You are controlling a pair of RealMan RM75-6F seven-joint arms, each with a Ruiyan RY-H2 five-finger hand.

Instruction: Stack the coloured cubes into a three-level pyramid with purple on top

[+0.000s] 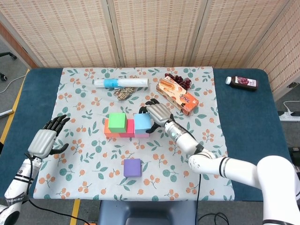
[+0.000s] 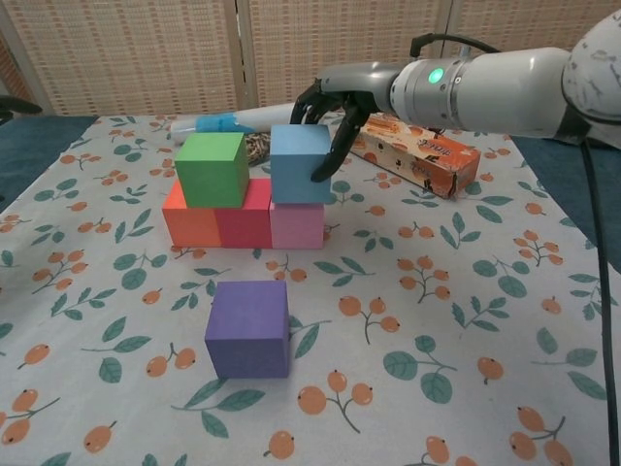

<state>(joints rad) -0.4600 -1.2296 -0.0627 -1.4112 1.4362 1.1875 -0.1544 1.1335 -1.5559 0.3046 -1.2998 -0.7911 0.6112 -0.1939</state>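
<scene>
The right hand [image 2: 330, 116] has its fingers [image 2: 328, 160] wrapped around the blue cube [image 2: 299, 163], dark fingertips down its right face and the rest curled over the back edge, so it's clamped on that cube. Directly under the grip sits the pink cube [image 2: 296, 225], and the blue one looks to be resting on it or very nearly; can't tell from either view if there's a sliver of air left.

Just left of those fingers is the green cube [image 2: 211, 169], sitting across the orange cube [image 2: 188, 222] and red cube [image 2: 243, 221]. There's a gap between green and blue, and blue sits more over pink than straddling red and pink. Nearer the camera than the hand, well apart from the stack, the purple cube [image 2: 249, 328] waits alone on the floral cloth [image 2: 466, 320]. Behind the hand lies an orange snack box [image 2: 417, 155].

The left hand [image 1: 44, 140] is way off to the side near the cloth's edge, fingers spread, holding nothing.

So this looks like the second level getting finished: bottom row of three is down, green is up, blue is being placed. Next move probably calls for nudging blue toward green so the pair sits snug and centred, then letting go without dragging it, then going for purple. If that gap stays, purple may have a shaky perch on top.
</scene>
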